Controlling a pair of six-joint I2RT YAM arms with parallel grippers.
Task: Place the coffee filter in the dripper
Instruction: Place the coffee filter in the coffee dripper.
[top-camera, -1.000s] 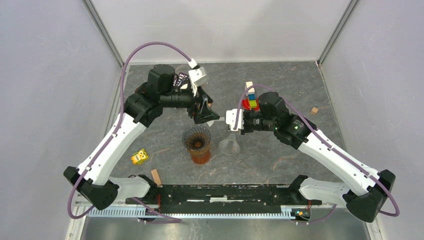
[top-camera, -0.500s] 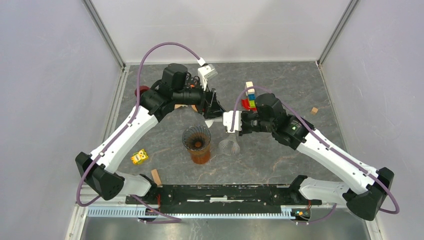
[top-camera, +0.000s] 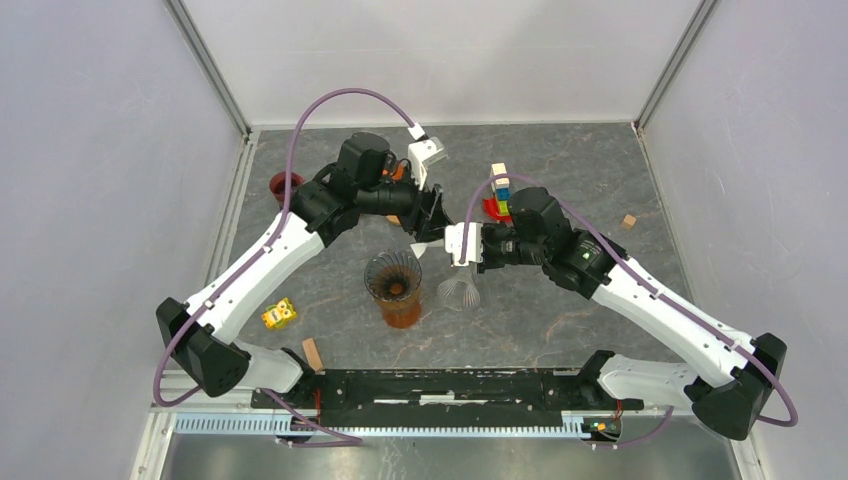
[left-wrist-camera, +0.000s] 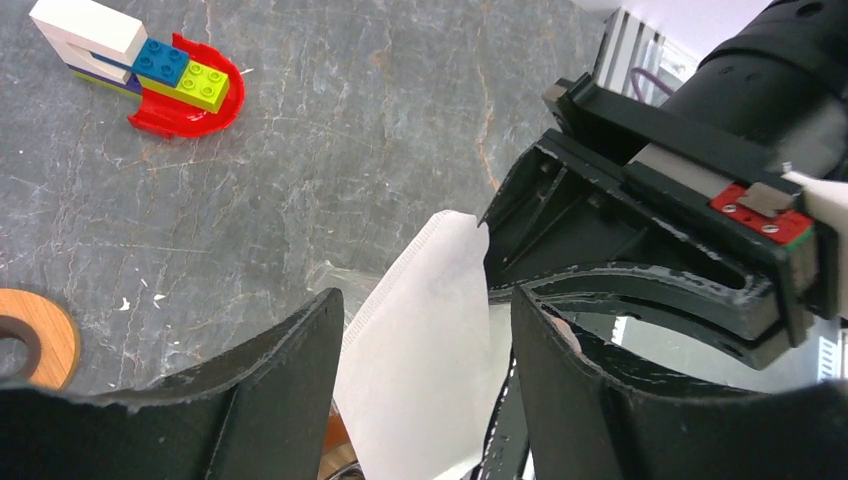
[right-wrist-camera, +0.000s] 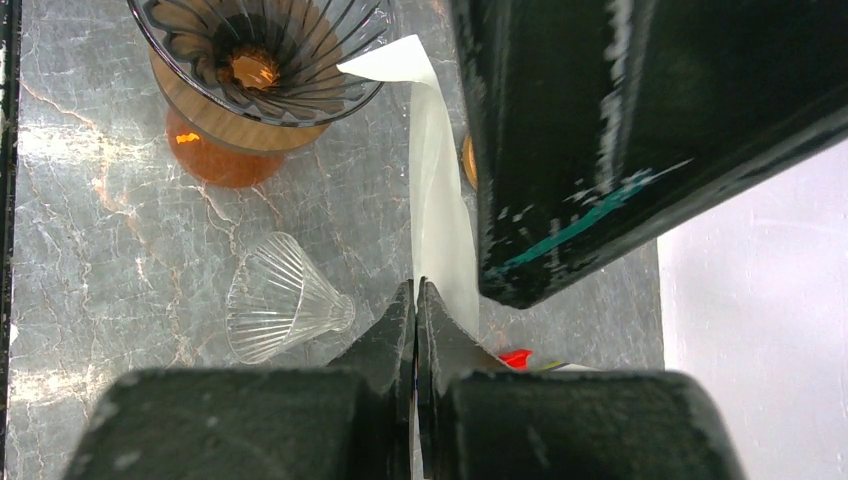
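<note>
Filter (right-wrist-camera: 440, 230) clamped tight in the right claw (right-wrist-camera: 415, 290), straddled untouched by the part-spread left claw (left-wrist-camera: 420, 310), hangs roughly one o'clock of the dripper (top-camera: 393, 277).

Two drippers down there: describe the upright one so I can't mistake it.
Start at the middle of the grey stone table. The upright dripper stands there mouth up, dark-ribbed, on an amber base. Its neighbour to the right, the clear dripper, lies tipped on its side and is colourless.
</note>
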